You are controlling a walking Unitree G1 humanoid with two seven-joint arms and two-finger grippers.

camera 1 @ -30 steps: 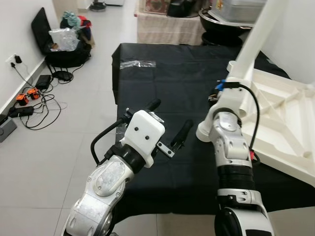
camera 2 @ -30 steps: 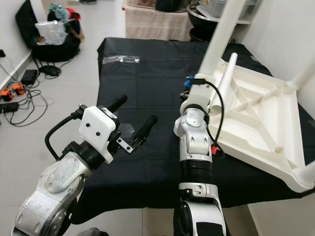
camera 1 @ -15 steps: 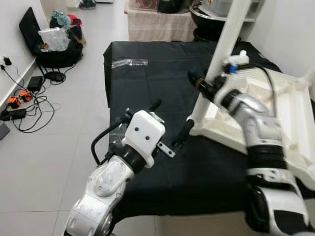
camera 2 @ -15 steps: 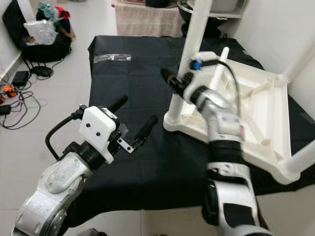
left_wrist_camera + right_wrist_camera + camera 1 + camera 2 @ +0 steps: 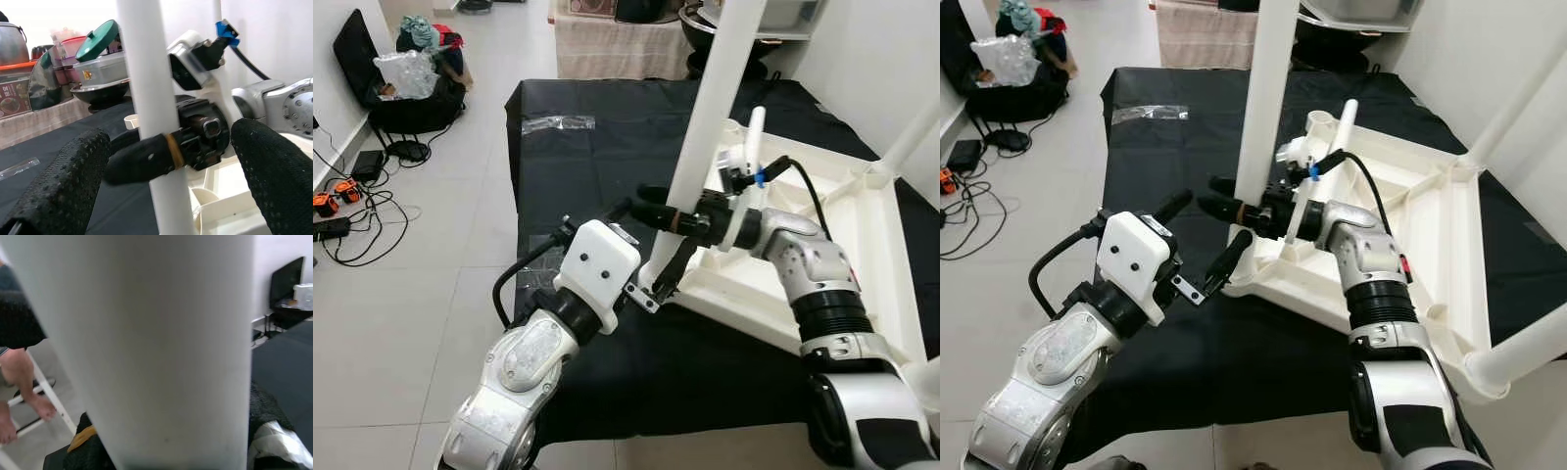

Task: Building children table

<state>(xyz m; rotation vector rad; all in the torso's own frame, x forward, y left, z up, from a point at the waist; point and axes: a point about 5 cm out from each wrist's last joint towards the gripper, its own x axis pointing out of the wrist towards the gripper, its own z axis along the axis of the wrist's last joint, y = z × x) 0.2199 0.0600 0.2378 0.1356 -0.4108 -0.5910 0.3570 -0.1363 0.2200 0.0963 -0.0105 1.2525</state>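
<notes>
Right gripper [image 5: 651, 204] fingers closed round one white table leg [image 5: 715, 103], standing on the upturned tabletop [image 5: 862, 255] on the black surface [image 5: 578, 166]. Left gripper [image 5: 646, 245] fingers spread wide, empty, just beside that leg — touching it, hard to say.

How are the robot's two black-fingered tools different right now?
The right tool has its fingers on either side of the upright white table leg; the left tool holds nothing. The right tool is at the leg; the left hovers open over the black cloth. Both have long black fingers.
</notes>
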